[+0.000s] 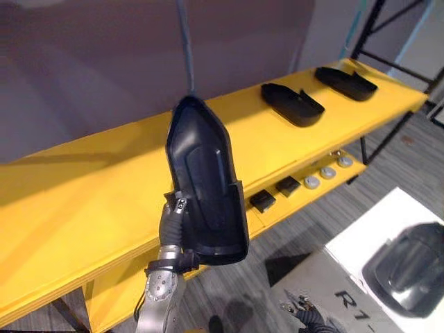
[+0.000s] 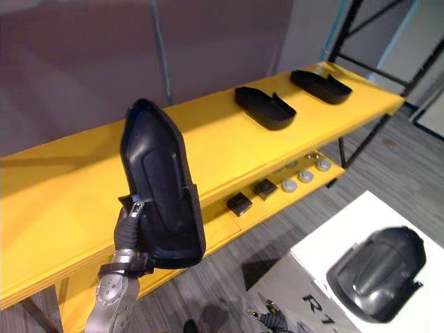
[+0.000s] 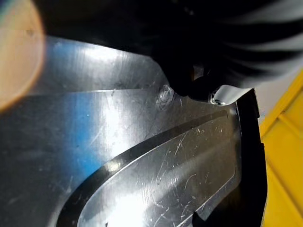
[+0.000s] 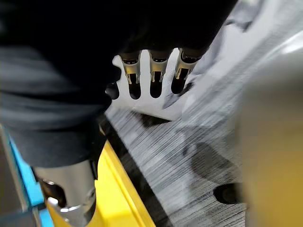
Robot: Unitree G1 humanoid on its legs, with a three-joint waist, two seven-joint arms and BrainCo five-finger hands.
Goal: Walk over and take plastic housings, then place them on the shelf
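The left hand (image 1: 170, 222) has its fingers curled round the wide end of a black housing (image 1: 205, 180), holding it upright above the yellow shelf (image 1: 83, 201) (two more housings lie farther along it). The right hand (image 4: 152, 71) hangs empty with its fingers straight.
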